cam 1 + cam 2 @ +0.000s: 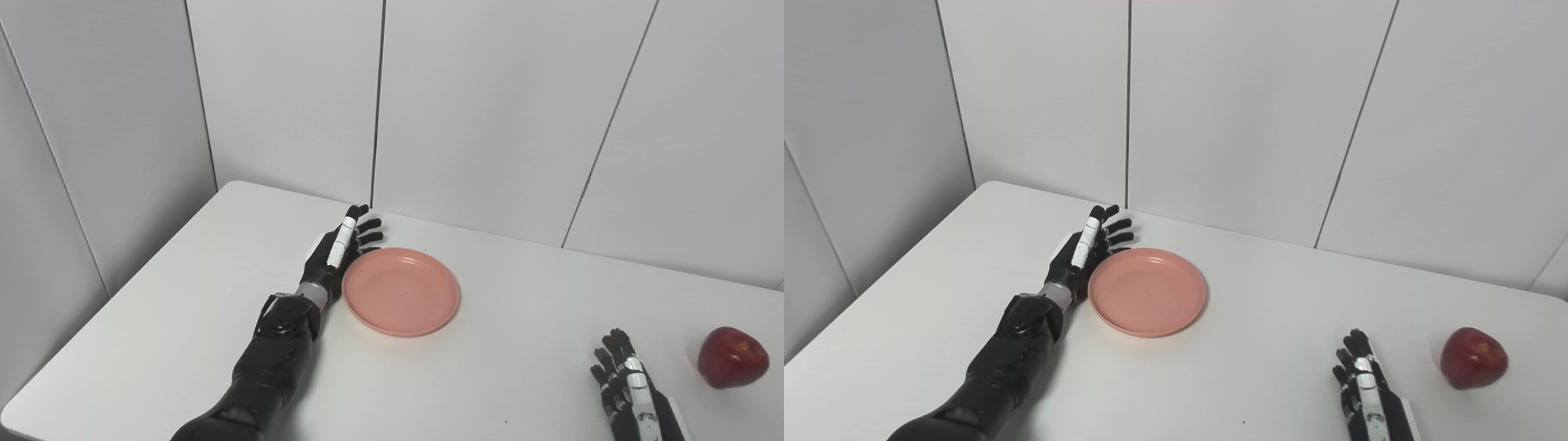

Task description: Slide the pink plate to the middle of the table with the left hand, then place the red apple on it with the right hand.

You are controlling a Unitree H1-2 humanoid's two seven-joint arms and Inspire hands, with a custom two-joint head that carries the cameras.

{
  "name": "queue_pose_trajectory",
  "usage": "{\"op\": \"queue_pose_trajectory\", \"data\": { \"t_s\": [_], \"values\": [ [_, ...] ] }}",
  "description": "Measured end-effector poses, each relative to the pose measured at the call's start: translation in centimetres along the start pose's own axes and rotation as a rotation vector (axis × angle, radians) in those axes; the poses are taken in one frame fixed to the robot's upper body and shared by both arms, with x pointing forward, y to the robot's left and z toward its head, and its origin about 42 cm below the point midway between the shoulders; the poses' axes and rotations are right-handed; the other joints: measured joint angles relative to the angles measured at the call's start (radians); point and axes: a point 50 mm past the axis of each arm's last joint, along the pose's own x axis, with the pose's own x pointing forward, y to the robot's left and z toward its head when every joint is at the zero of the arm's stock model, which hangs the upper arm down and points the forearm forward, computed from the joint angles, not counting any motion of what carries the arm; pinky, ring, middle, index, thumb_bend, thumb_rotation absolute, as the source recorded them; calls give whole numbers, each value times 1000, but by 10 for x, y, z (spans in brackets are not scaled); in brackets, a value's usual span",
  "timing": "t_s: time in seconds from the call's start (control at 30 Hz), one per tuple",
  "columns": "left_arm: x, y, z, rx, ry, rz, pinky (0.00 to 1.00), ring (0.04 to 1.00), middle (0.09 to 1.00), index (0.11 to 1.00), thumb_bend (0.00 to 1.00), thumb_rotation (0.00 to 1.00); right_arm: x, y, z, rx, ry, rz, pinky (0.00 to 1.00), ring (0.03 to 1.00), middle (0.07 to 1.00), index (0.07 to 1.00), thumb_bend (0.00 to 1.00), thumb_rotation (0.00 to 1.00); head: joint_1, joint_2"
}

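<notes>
Two hands on a white counter (184,318).
Left hand (335,252), fingers released, touches pink plate (401,291); right hand (1366,386), fingers released, near red apple (1473,358); views match.

Bright, even light; soft faint shadows; both views sharp.

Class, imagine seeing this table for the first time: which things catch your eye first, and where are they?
The pink plate stands out near the table's middle, with the left hand edge-on against its left rim, fingers extended. The red apple lies far right near the front, with the open right hand resting just left of it.
</notes>
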Motion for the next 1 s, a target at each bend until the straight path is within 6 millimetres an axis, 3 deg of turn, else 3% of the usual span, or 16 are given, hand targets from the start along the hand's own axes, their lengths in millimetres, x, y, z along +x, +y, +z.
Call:
{"op": "queue_pose_trajectory", "data": {
  "t_s": [0.1, 0.23, 0.63, 1.0],
  "values": [
    [0, -1, 0, 6, 1, -5, 759, 818, 853, 910, 859, 914, -1, 2, 1, 0, -3, 4, 1000, 984, 968, 949, 805, 765, -3, 5],
    [0, -3, -1, 9, -3, -11, 710, 809, 847, 901, 879, 908, -1, 3, 0, 3, -3, 7, 1000, 989, 969, 949, 792, 757, -8, 6],
    [1, -38, -9, 8, 4, -78, 707, 809, 849, 904, 828, 927, -1, 6, 0, 8, -4, 9, 1000, 983, 965, 942, 789, 752, -14, 9],
    [0, -49, -10, 3, -4, -90, 690, 793, 835, 890, 813, 920, -1, 8, 0, 9, -4, 10, 1000, 985, 962, 938, 812, 734, -21, 14]
  ]
}}
